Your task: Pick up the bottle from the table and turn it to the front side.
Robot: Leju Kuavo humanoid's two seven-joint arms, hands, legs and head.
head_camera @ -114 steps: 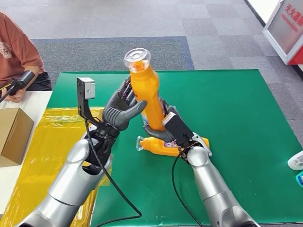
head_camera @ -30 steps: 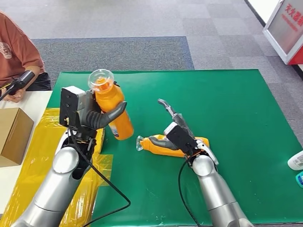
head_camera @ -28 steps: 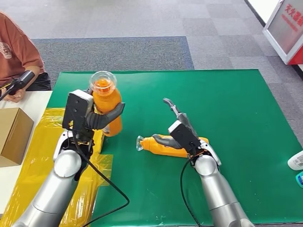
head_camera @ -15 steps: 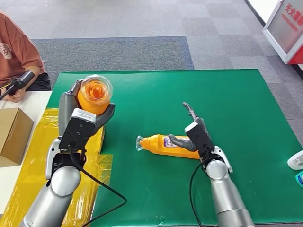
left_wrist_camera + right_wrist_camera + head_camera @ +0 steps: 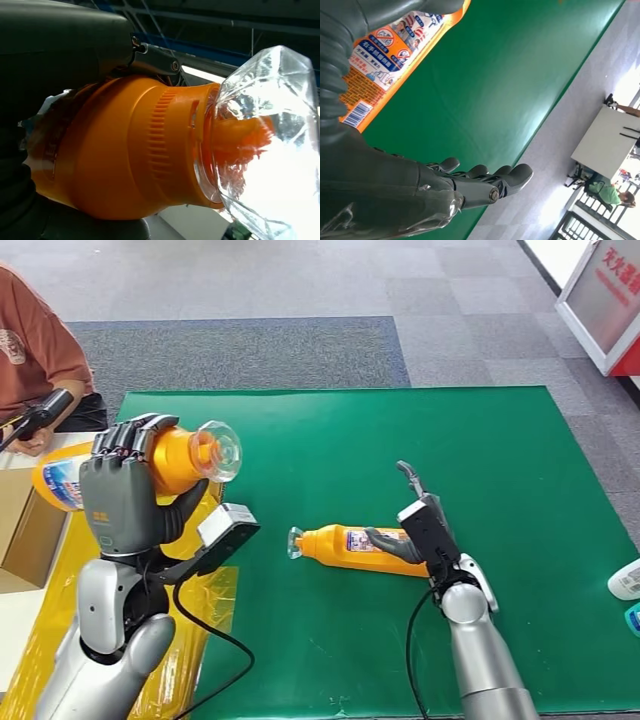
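My left hand (image 5: 124, 502) grips an orange bottle (image 5: 172, 460) and holds it level above the table's left edge. Its clear cap (image 5: 220, 450) points right and its blue-labelled base (image 5: 59, 483) points left. The left wrist view shows the orange neck (image 5: 124, 150) and the clear cap (image 5: 271, 140) close up. A second orange bottle (image 5: 351, 545) lies on the green mat (image 5: 490, 460), cap to the left. My right hand (image 5: 419, 525) hovers open at that bottle's base end with its fingers (image 5: 486, 181) stretched out. The bottle's label (image 5: 391, 45) faces the right wrist camera.
A cardboard box (image 5: 26, 530) and a yellow sheet (image 5: 60, 620) lie at the left. A person (image 5: 30, 340) sits at the far left holding a dark device (image 5: 41, 412). A white container (image 5: 625, 580) sits at the mat's right edge.
My left hand carried the bottle left and tipped it from upright to level, cap now pointing right. My right hand let go of it and drew back right, beside the lying bottle.
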